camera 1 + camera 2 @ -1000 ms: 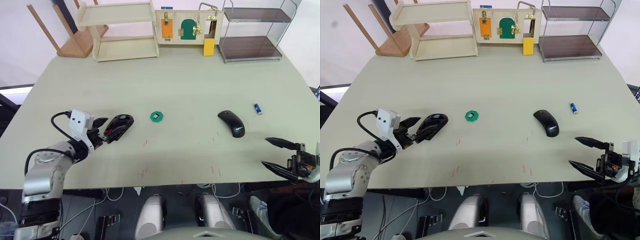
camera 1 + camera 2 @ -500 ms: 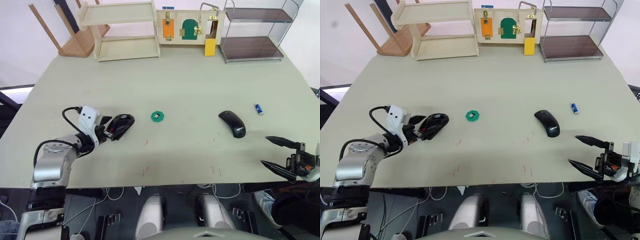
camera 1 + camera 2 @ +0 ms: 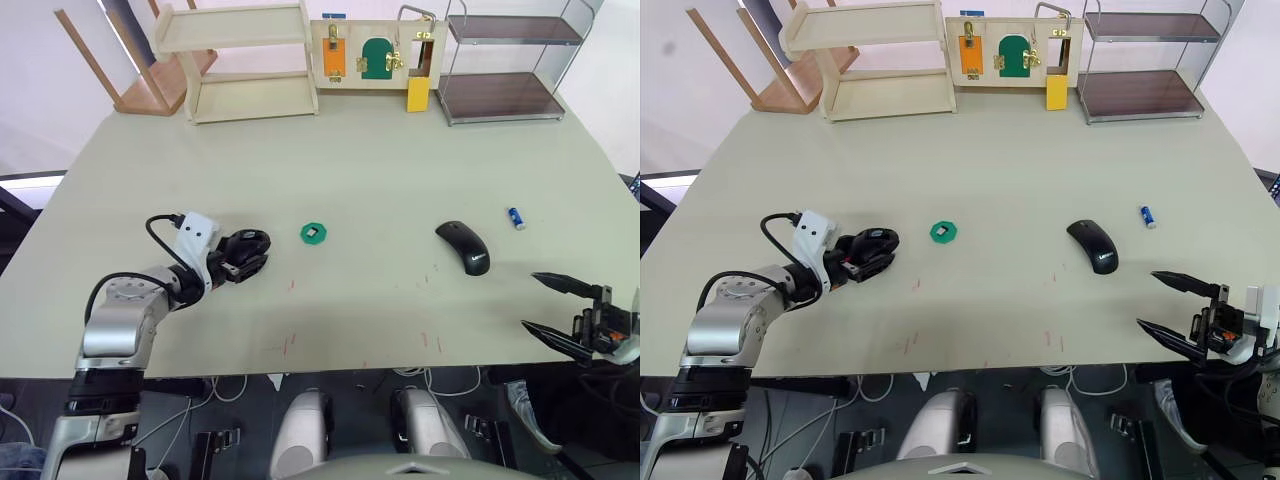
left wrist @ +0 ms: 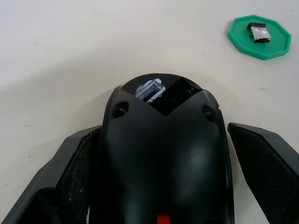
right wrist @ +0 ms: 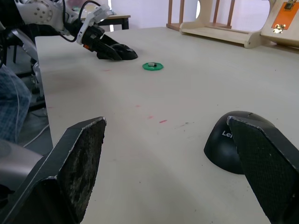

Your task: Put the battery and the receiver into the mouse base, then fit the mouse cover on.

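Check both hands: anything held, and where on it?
Left hand straddles the mouse base, one finger along each long side; whether the fingers press it cannot be told. Right hand is open at the table edge, holding nothing.

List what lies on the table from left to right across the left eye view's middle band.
Left gripper around mouse base → green disc with receiver → mouse cover → battery → right gripper.

Black mouse base [image 3: 246,252], cover [image 3: 464,246], blue battery [image 3: 515,217], receiver [image 4: 259,32]
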Tool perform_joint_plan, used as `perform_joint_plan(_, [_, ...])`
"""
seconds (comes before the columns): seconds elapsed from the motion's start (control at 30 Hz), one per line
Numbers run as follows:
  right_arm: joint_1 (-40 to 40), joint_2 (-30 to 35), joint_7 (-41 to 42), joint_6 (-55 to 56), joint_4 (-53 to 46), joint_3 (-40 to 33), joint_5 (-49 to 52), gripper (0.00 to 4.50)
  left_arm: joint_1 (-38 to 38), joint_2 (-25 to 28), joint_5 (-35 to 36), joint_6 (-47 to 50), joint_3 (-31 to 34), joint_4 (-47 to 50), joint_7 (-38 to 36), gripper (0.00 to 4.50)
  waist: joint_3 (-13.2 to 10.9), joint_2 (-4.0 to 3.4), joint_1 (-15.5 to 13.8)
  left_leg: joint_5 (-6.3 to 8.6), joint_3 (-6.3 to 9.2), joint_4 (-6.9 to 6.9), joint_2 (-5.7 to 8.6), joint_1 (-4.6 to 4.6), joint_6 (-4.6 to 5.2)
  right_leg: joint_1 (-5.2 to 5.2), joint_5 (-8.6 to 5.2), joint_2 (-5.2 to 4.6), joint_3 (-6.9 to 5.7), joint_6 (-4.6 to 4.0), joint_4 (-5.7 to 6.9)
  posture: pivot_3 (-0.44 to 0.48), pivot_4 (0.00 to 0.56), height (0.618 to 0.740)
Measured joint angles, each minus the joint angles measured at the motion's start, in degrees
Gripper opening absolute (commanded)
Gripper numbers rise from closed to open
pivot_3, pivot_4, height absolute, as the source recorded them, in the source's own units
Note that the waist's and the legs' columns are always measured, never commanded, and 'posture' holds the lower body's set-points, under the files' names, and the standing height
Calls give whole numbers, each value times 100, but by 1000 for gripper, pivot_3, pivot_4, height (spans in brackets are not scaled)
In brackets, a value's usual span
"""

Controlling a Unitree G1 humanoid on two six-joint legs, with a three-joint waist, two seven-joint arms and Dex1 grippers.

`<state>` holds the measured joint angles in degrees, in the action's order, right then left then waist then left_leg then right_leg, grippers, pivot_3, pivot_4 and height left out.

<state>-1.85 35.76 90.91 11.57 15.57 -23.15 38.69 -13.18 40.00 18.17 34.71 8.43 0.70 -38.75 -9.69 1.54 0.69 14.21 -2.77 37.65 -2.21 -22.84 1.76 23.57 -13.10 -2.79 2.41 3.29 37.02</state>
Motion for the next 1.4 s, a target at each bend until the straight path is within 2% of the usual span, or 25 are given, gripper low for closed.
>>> perform_joint_plan(0.1, [2,0,2,0,2,0,0,4500,4,0,-1,77,9,37,60,3752,0,0,4,0,0,0,0,2,0,0,0,0,1,0,2,0,150,740])
perform_joint_plan(0.17, [5,0,5,0,9,0,0,4500,29,0,-2,102,50,41,124,2959,1,-1,8,0,0,0,0,3,0,0,0,0,2,0,2,0,150,740])
perform_joint_plan(0.43, [59,0,53,2,74,0,0,4500,201,-1,15,77,169,132,148,2955,2,-3,24,0,0,0,-1,7,0,0,0,0,5,0,3,0,150,740])
perform_joint_plan(0.63, [64,-25,83,5,75,0,0,4500,282,180,168,-47,324,139,-246,2955,1,-2,6,0,-2,2,-2,4,0,0,0,0,2,-1,5,0,150,740])
perform_joint_plan(0.67, [66,-47,84,-4,64,3,2,4500,269,356,324,-44,374,142,-553,2955,-1,2,5,0,0,3,-2,0,0,1,0,0,-2,-1,5,0,150,740])
perform_joint_plan(0.87, [72,-97,102,-26,-53,38,10,4500,-168,1000,553,-9,383,395,-1369,2955,-1,0,-17,0,0,12,0,-4,0,-1,-1,-2,-4,-1,5,0,150,740])
perform_joint_plan(1.07, [84,-62,122,-21,-108,152,68,4500,-704,1134,576,155,-252,711,-1780,2955,-2,0,-5,0,-1,17,2,-5,0,-2,0,1,-1,0,7,0,150,740])
perform_joint_plan(1.2, [18,20,124,-6,-118,325,235,4500,-1058,1148,472,171,-938,827,-2120,2955,-2,-1,8,0,1,17,-1,-4,0,0,-1,8,0,0,11,0,150,740])
perform_joint_plan(1.3, [-35,180,123,-12,-293,525,411,4500,-1579,968,376,161,-1406,840,-2319,2955,-2,-1,-17,0,4,41,0,-11,1,-3,-1,8,0,0,21,0,150,740])
perform_joint_plan(1.4, [-136,312,125,-2,-416,657,499,4500,-1736,863,309,141,-1688,847,-2439,2955,-2,-1,-11,1,2,50,1,-12,1,-4,-1,8,2,1,25,0,150,740])
